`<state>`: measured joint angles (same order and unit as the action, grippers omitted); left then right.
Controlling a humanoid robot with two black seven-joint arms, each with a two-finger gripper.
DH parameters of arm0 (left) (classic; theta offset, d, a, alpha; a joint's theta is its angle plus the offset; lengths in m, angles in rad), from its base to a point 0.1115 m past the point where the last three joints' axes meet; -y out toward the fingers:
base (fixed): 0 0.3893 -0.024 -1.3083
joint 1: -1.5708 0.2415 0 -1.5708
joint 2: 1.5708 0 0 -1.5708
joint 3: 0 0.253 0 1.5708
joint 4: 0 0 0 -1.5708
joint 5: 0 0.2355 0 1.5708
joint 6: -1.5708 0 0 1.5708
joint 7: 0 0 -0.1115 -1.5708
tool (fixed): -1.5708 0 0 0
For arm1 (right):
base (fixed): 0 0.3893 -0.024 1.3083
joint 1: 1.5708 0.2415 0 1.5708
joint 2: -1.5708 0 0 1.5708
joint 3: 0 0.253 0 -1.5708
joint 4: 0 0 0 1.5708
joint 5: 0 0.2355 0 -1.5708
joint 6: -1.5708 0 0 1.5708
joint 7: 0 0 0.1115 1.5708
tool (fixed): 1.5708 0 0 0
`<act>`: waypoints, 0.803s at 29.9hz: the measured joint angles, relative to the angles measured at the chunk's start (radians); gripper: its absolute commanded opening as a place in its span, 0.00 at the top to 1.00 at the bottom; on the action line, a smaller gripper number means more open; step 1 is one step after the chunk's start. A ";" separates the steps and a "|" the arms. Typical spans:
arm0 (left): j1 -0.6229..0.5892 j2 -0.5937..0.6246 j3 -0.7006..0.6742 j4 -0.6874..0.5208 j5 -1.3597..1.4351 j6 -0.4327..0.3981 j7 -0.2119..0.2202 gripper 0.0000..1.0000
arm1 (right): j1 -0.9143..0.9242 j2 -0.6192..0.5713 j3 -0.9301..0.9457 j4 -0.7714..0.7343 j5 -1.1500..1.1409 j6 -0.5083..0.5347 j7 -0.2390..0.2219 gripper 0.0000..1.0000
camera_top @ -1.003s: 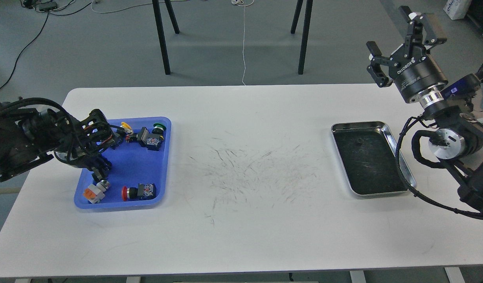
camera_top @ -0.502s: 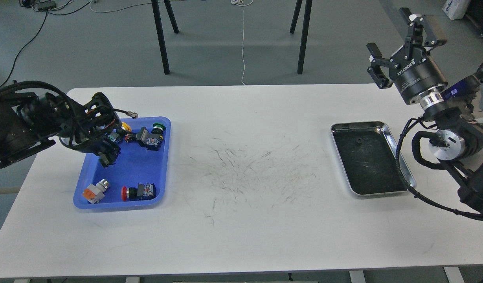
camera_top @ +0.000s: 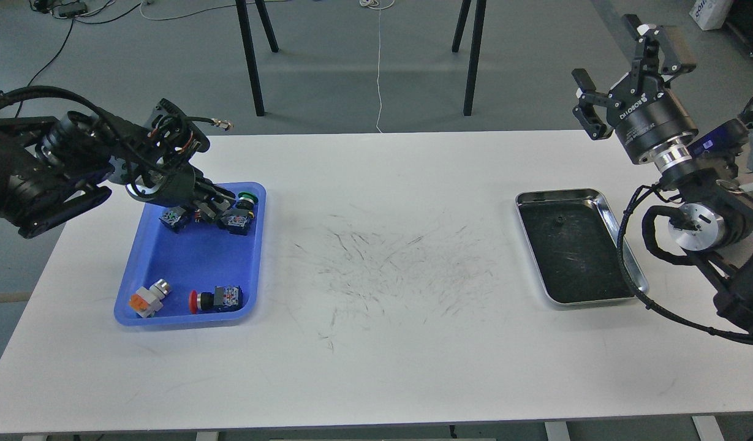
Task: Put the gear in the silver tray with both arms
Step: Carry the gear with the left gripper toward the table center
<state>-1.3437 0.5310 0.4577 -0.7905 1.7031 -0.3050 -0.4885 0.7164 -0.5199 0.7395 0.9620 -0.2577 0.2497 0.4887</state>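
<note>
The silver tray (camera_top: 572,263) lies on the right part of the white table (camera_top: 388,343). A small dark round piece (camera_top: 559,220) lies in its far part; I cannot tell if it is the gear. My right gripper (camera_top: 618,64) is open and empty, raised high beyond the tray's far right corner. My left gripper (camera_top: 217,202) hangs low over the far end of a blue plastic tray (camera_top: 198,263), among black switch parts. Its dark fingers blend with those parts, so their state is unclear.
The blue tray holds a green-capped button (camera_top: 247,198), a black-and-blue block (camera_top: 173,218), a red-capped button (camera_top: 214,298) and an orange-and-white part (camera_top: 146,298). The table's middle is scuffed. Black table legs (camera_top: 250,58) stand behind the table.
My left arm has risen and swung back and right, from the blue tray's front left to its far end. The right arm has barely moved.
</note>
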 measured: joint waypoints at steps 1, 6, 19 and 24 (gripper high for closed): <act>0.001 0.000 -0.010 -0.009 -0.011 -0.002 0.000 0.78 | 0.000 0.001 0.000 0.000 0.000 0.000 0.000 0.02; 0.009 -0.028 -0.063 -0.050 -0.089 -0.007 0.000 0.77 | 0.000 0.001 -0.008 0.000 0.000 0.000 0.000 0.02; 0.114 -0.159 -0.191 -0.116 -0.206 -0.008 0.000 0.76 | -0.006 0.000 -0.020 -0.005 -0.004 0.003 0.000 0.02; 0.164 -0.216 -0.246 -0.116 -0.207 -0.008 0.000 0.76 | -0.006 0.009 -0.026 -0.005 -0.006 0.002 0.000 0.02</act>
<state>-1.1795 0.3149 0.2116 -0.9064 1.4963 -0.3128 -0.4887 0.7102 -0.5108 0.7132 0.9570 -0.2634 0.2516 0.4887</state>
